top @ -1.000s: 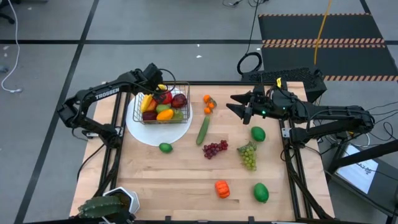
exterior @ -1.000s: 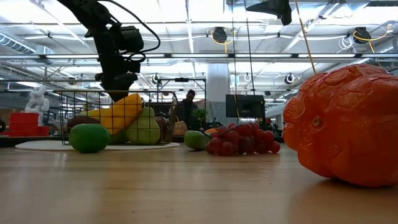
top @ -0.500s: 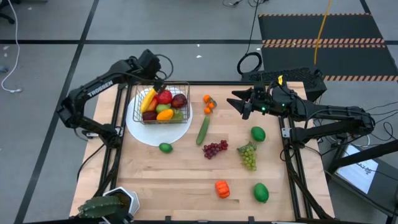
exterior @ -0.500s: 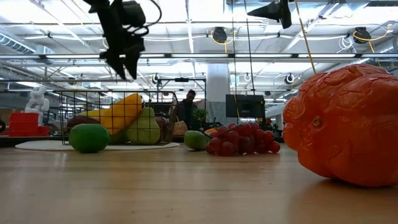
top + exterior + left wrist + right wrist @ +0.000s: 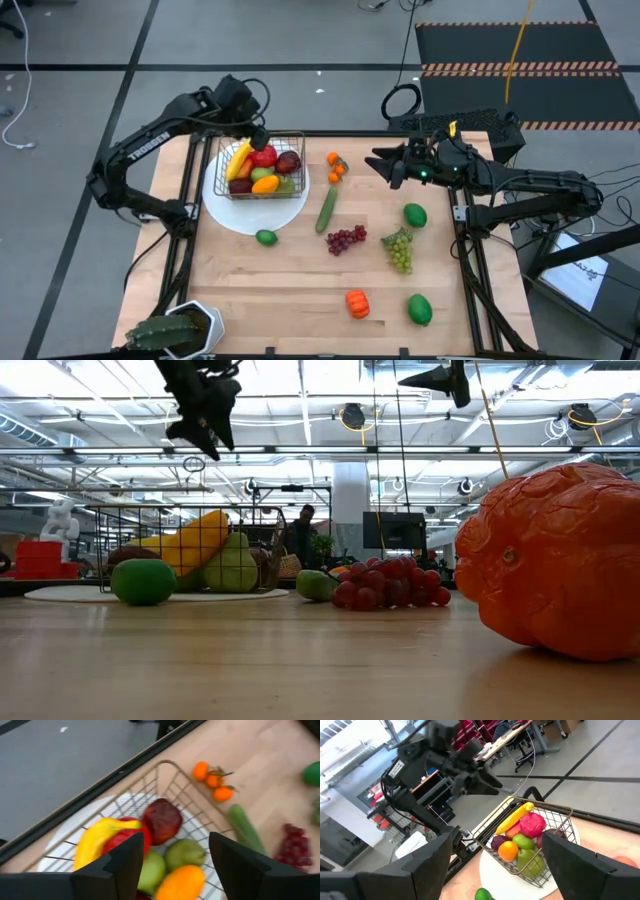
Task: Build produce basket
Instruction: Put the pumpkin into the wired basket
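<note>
Lifted clear since a second ago, the left gripper (image 5: 258,133) hangs open and empty above the basket's (image 5: 292,141) rim. Fruit drop looks done; lime (image 5: 265,237) and grapes (image 5: 345,239) wait nearby. Right gripper (image 5: 383,166) hovers open, well apart.

"TROSSEN" on left arm (image 5: 147,146)
</note>
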Tool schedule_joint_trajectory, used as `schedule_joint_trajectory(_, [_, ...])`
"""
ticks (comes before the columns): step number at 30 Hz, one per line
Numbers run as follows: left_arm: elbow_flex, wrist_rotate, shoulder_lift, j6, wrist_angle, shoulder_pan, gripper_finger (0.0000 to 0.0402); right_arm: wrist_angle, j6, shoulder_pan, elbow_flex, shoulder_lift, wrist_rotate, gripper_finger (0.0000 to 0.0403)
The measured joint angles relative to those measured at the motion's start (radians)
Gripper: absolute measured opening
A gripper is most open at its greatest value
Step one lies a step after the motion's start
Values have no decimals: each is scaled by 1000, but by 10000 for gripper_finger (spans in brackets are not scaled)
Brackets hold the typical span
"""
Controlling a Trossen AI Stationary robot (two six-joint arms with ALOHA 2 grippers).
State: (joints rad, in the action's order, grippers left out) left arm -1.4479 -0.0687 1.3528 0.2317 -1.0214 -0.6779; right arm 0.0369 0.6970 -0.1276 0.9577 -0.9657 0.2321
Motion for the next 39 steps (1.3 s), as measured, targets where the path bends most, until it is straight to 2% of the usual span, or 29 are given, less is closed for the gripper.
schedule_joint_trajectory(4, [0, -2, -55, 45, 1, 39, 205, 9, 74, 0, 0, 0, 0, 299])
schedule_joint_trajectory(11, [0, -2, -162, 61, 31, 110, 180, -13, 318, 22, 0, -35, -2, 299])
schedule_joint_trajectory(19, [-1, -2, -231, 66, 18, 195, 172, -13, 341, 81, 0, -86, -80, 299])
schedule_joint_trajectory(26, [-1, -1, -239, 86, 15, 270, 172, 7, 420, 217, 0, -92, -77, 299])
schedule_joint_trajectory(34, [-1, 33, -239, 154, 15, 365, 172, 232, 518, 384, 0, -92, -75, 299])
schedule_joint_trajectory(39, [-1, 59, -239, 250, 30, 435, 172, 374, 572, 450, 0, -92, -75, 299])
